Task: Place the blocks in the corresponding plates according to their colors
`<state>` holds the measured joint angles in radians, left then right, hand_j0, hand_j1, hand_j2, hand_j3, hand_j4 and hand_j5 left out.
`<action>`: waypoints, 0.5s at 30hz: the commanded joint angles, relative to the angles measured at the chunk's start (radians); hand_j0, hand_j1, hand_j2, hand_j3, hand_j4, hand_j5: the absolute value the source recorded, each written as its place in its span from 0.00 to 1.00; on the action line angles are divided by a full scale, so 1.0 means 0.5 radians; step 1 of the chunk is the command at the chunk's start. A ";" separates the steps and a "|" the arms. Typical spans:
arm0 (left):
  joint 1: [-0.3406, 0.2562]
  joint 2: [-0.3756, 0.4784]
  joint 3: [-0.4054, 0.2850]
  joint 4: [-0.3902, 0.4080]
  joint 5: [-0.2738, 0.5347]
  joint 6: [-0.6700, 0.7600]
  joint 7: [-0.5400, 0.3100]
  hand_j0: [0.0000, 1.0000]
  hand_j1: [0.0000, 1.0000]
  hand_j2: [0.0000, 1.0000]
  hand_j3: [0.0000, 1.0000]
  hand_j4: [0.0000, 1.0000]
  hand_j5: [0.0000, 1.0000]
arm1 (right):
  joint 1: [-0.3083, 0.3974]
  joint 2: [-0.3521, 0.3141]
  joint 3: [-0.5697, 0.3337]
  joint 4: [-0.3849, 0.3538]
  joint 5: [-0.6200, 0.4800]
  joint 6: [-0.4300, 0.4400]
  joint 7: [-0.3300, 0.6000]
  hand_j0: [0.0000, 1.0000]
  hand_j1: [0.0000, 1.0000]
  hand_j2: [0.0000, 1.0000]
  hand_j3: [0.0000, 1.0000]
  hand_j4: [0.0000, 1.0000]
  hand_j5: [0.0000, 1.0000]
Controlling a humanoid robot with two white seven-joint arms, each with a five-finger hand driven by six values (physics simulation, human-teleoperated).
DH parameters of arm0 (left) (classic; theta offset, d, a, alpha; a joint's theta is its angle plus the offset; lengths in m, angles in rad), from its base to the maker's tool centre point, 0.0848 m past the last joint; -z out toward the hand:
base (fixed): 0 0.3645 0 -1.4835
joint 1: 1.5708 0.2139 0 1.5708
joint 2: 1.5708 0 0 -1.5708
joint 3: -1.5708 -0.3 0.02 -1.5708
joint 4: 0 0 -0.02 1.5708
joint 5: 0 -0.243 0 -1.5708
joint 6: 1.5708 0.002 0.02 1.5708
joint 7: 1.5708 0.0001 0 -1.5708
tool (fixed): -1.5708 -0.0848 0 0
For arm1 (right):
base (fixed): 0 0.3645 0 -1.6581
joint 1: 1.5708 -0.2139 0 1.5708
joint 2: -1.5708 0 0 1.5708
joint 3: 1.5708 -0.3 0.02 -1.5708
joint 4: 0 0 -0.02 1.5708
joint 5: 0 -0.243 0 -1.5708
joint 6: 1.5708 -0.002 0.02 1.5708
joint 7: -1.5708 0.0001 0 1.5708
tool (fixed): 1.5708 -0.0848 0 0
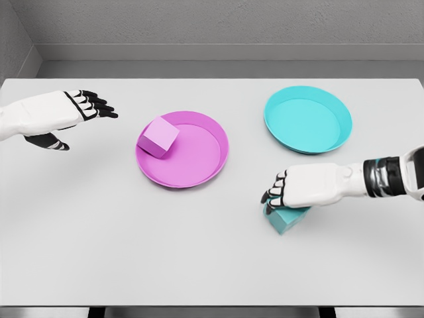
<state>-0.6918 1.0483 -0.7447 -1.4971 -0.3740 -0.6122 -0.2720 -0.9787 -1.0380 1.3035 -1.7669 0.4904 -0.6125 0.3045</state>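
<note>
White table [99,252]: right hand [306,186] closes its fingers over the teal block [285,219] at 5 o'clock, seemingly for the teal plate [308,120] at 1; left hand [63,111] is open beside the pink plate [182,149] holding its pink block [158,137].

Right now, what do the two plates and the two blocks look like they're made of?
Both plates, pink and teal, look like smooth moulded plastic: uniform colour, soft sheen, thin raised rims. The pink block, leaning on its plate's left rim, and the teal block, on the table under the right hand, look matte and solid, maybe plastic, foam or painted wood; flat shading leaves that open.
</note>
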 commanded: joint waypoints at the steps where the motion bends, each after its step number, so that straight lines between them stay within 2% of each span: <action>1: 0.000 0.002 0.001 0.000 0.012 0.003 0.001 1.00 1.00 1.00 1.00 1.00 1.00 | 0.000 -0.004 -0.002 0.000 -0.018 0.003 -0.002 0.61 0.61 0.61 0.61 0.61 0.61; 15: 0.000 0.005 0.004 0.000 0.012 0.003 0.001 1.00 1.00 1.00 1.00 1.00 1.00 | -0.061 -0.056 -0.015 0.003 -0.018 0.003 0.002 0.61 0.61 0.61 0.61 0.61 0.61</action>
<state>-0.6918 1.0486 -0.7435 -1.4969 -0.3740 -0.6122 -0.2720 -1.0094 -1.0567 1.2965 -1.7658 0.4888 -0.6125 0.3023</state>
